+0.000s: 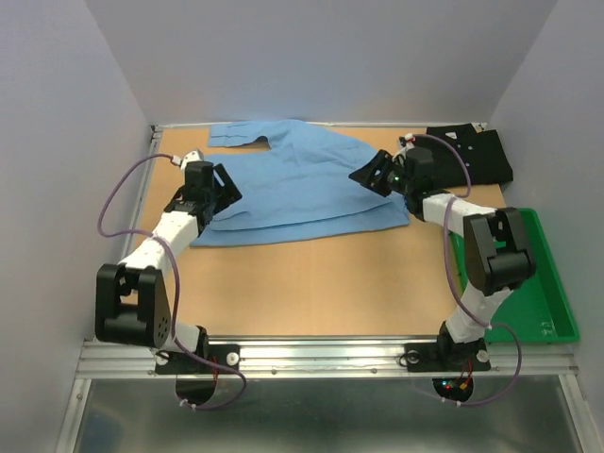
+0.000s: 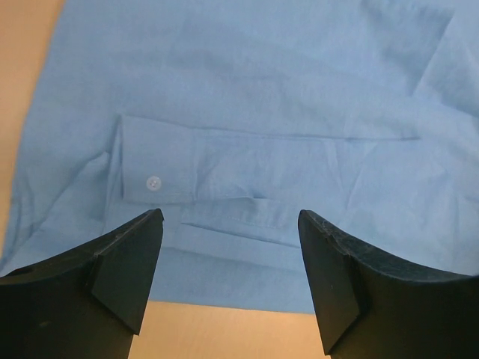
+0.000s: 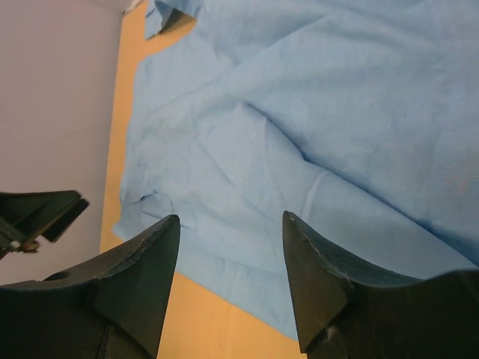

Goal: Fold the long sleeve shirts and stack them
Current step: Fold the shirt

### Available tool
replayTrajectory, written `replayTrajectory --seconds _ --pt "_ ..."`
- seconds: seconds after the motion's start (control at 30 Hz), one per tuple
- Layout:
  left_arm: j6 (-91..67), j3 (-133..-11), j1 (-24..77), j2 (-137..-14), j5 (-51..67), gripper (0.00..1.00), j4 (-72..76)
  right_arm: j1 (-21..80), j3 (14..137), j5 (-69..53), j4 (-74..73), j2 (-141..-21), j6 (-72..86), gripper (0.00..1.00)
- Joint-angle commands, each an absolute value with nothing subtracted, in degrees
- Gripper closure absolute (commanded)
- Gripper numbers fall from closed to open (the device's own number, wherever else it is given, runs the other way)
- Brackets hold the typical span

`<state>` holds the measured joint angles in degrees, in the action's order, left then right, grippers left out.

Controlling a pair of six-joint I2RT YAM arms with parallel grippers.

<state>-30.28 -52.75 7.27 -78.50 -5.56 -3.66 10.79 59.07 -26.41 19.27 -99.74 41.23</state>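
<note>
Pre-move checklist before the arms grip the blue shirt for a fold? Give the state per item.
1. Left jaws open and empty, at the left edge of the light blue collared cloth shirt: ok.
2. Right jaws open and empty, at the shirt's right side: ok.
3. Shirt lying smooth: not ok. There are creases, and a buttoned cuff is lying on the body.
4. Far sleeve tucked in: not ok. It is stretched along the back edge.
5. Black cloth shirt apart from the blue one, in the far right corner: ok.
6. Black shirt fully folded: cannot tell.
</note>
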Motion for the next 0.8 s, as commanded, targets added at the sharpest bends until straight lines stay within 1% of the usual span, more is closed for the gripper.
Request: replayTrajectory --seconds 0.0,0.13,0.37,0.43,0.57,0.63,0.73,0.77 --pt "-30.93 -53.96 7.82 -84.63 -3.34 0.16 -1.85 11.86 61.09 -30.85 26.96 -106.85 46.04 0.38" --pt "-32.08 -52.83 7.82 -90.34 -4.48 0.16 -1.93 11.69 59.16 -28.31 27.86 -110.56 46.23 0.38" --pt "-34.10 -48.96 7.73 -91.76 -7.12 0.18 -4.91 10.55 50.99 -24.44 27.60 -111.71 43.16 0.38" --pt "-34.54 -48.34 7.47 -92.02 -6.86 0.19 -6.76 10.46 49.31 -22.86 25.50 -111.45 42.89 0.38" --pt "-35.42 -43.52 5.98 -88.95 -4.66 0.21 -10.10 10.37 44.75 -20.13 17.17 -108.65 42.89 0.38" --pt "-35.51 -41.58 4.32 -87.11 -2.56 0.22 -11.33 10.37 42.20 -19.25 15.39 -106.45 43.24 0.38" --pt "-36.38 -37.10 2.82 -81.84 -0.35 0.21 -13.97 10.37 37.10 -18.11 10.56 -100.65 43.24 0.38" --pt "-36.73 -34.91 2.46 -78.43 1.56 0.21 -15.37 10.28 35.70 -17.32 9.24 -98.81 43.16 0.38"
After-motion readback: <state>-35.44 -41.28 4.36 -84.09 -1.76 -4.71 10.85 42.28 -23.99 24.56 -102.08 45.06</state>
